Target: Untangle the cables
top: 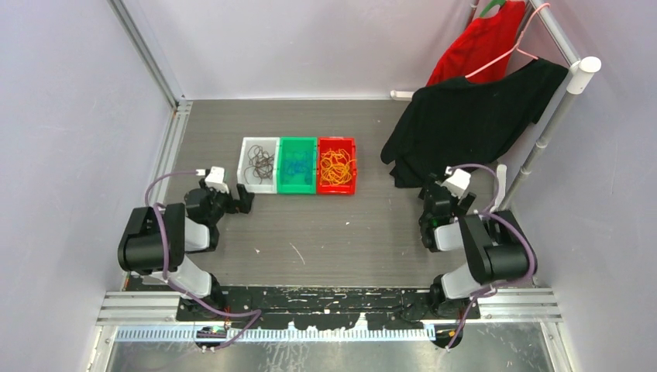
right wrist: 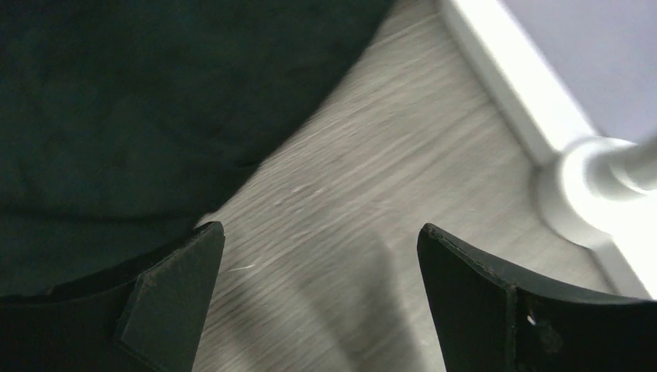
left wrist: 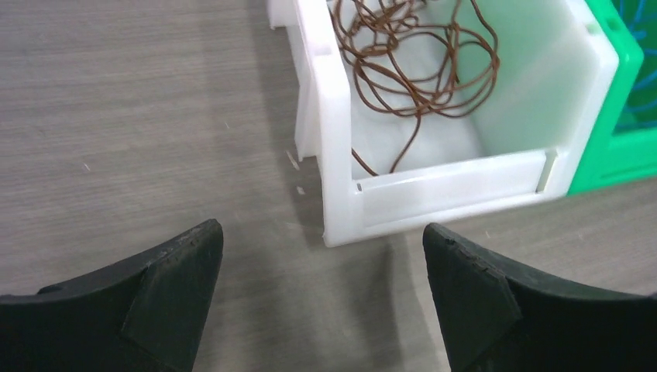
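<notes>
Left gripper [left wrist: 319, 232] gapes empty, brown cables [left wrist: 404, 71] in a white bin [left wrist: 449, 190] just ahead. Right gripper [right wrist: 319, 229] likewise, beside black cloth [right wrist: 139, 101].

green bin [left wrist: 612, 143] cropped, blue cables [left wrist: 648, 77] perhaps blurred

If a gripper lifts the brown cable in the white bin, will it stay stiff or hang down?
The brown cable is thin and lies in loose curls, so it will probably hang limp and weigh little. Its loops cross each other, so several may come up together. It may also drag on the wall of the white bin.
</notes>
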Controlling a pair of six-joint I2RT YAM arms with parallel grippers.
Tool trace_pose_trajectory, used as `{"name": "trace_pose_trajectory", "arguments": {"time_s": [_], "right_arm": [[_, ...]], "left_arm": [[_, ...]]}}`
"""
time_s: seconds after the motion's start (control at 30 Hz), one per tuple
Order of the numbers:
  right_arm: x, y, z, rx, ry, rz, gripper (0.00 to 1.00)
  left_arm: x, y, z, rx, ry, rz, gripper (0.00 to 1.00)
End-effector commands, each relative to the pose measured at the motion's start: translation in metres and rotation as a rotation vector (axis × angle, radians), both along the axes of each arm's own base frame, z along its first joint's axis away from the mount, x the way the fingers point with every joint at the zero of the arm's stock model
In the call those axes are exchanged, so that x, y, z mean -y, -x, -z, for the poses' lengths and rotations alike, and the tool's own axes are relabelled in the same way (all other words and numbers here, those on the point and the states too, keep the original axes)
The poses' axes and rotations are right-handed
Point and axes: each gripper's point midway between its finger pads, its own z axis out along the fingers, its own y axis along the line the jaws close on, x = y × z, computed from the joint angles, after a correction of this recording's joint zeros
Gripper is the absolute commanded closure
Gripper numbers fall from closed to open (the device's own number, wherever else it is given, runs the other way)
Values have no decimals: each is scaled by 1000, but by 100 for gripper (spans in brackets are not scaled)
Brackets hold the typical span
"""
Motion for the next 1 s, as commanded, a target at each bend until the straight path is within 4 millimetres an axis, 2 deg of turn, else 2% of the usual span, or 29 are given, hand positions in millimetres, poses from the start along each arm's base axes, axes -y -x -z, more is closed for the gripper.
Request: {"name": "trace_pose_trajectory", "arguments": {"time_s": [0.0, 0.07, 0.1, 0.23, 0.47, 0.97], "right_arm": [[-35, -45, -18, 123, 20, -248, 0], [-31, -49, -15, 77, -19, -227, 0], [-28, -52, -13, 70, -27, -222, 0], [-21, -53, -11, 68, -61, -220, 0], [-30, -54, -10, 55, -57, -276, 0], [-30, -54, -10, 53, -55, -279, 0]], "left_arm": [[-9, -38, -33, 60, -72, -75, 1], [-1, -39, -32, 58, -92, -61, 0], [-2, -39, -33, 55, -94, -61, 4], [-2, -38, -33, 65, -92, -65, 1], [-2, -38, -34, 64, -94, -65, 1], [-2, -38, -34, 65, -95, -66, 1]]}}
